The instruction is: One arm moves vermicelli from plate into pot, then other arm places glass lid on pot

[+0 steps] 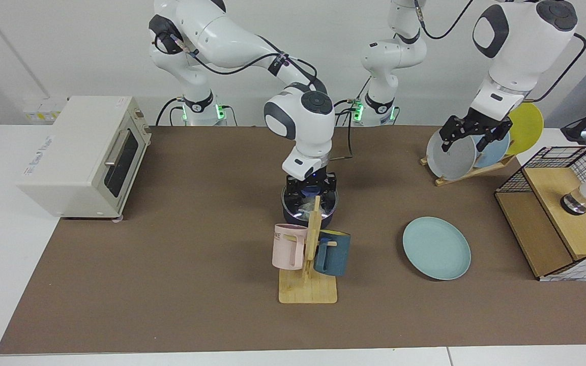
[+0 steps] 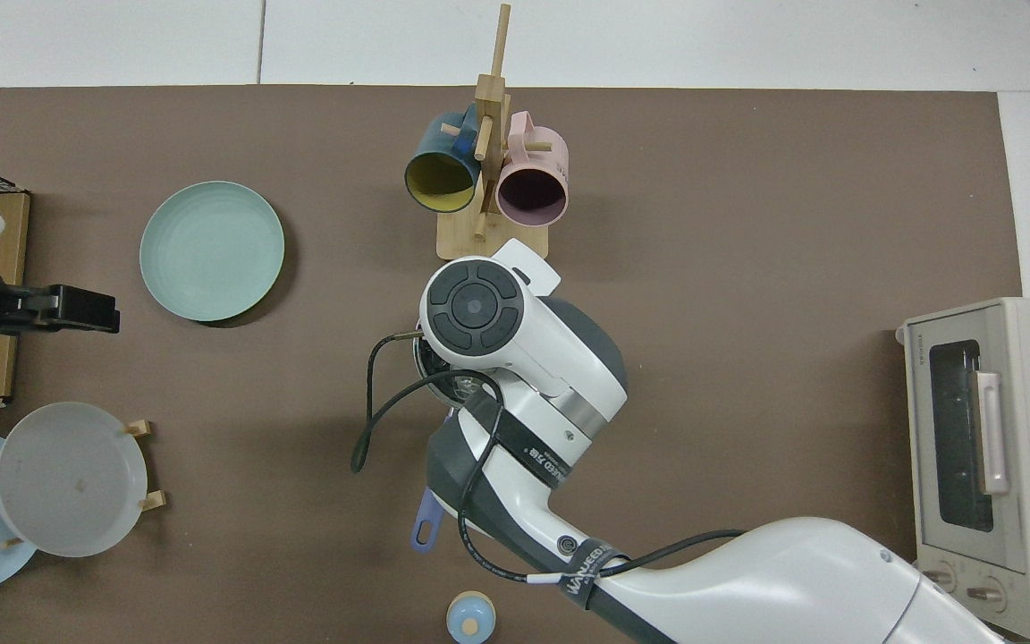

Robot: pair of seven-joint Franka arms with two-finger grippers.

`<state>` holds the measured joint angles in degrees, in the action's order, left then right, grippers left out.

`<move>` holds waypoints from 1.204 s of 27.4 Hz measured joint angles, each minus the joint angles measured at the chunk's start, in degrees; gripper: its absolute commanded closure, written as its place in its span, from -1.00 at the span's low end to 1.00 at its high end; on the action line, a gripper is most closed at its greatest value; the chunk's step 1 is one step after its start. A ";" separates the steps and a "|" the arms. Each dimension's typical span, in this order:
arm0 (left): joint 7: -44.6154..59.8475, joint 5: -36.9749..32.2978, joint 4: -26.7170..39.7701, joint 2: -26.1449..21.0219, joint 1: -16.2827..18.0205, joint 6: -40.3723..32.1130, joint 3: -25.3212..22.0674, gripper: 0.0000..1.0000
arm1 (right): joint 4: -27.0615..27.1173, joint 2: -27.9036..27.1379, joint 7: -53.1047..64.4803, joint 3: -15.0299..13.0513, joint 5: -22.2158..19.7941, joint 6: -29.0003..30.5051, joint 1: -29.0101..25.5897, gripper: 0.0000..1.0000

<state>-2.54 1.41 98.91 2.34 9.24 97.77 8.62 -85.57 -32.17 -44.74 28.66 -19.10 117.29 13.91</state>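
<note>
The black pot (image 1: 293, 218) sits mid-table behind the mug rack, its blue-violet handle (image 2: 426, 526) pointing toward the robots. The glass lid (image 1: 293, 201) lies on it. Whitish vermicelli shows faintly through the glass. My right gripper (image 1: 311, 189), with its blue light, is closed on the lid's blue knob. In the top view this arm hides most of the pot (image 2: 424, 358). The teal-mint plate (image 1: 436, 248) (image 2: 211, 250) is bare. My left gripper (image 1: 463, 146) (image 2: 111, 310) waits open above the plate rack.
A wooden mug rack (image 1: 308, 290) (image 2: 490, 237) with pink and dark blue mugs stands right in front of the pot. A toaster oven (image 1: 84, 157) sits at one end. A plate rack with a grey plate (image 1: 450, 157) and a wooden box with wire basket (image 1: 552, 223) stand at the other.
</note>
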 measured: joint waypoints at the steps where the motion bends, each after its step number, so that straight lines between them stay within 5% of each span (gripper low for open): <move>1: 0.00 0.00 0.00 0.00 0.00 0.00 0.01 -1.00 | 0.00 -0.02 0.00 0.00 0.00 0.00 0.00 1.00; 4: 0.00 0.00 0.00 0.00 0.00 0.00 0.01 -1.00 | 0.00 -0.07 0.00 0.01 0.00 0.00 0.03 1.00; 5: 0.00 0.00 0.00 0.00 0.00 0.00 0.01 -1.00 | 0.00 -0.08 0.00 0.01 0.00 0.00 0.04 0.84; 6: 0.00 0.00 0.00 0.00 0.00 0.00 0.01 -1.00 | 0.00 -0.09 0.00 0.02 0.00 0.00 0.04 0.30; 7: 0.00 0.00 0.00 0.00 0.00 0.00 0.01 -1.00 | 0.00 -0.11 0.00 0.03 0.00 0.00 0.05 -0.62; 8: 0.00 0.00 0.00 0.00 0.00 0.00 0.01 -1.00 | 0.00 -0.11 0.00 0.03 0.00 0.00 0.06 -1.00; 33: 0.00 0.00 0.00 0.00 0.00 0.00 0.01 -1.00 | 1.65 1.45 -2.08 2.06 -0.20 -2.69 0.64 -1.00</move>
<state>-2.54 1.41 98.91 2.34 9.24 97.77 8.62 -83.92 -30.72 -46.82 30.72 -19.30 114.60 14.55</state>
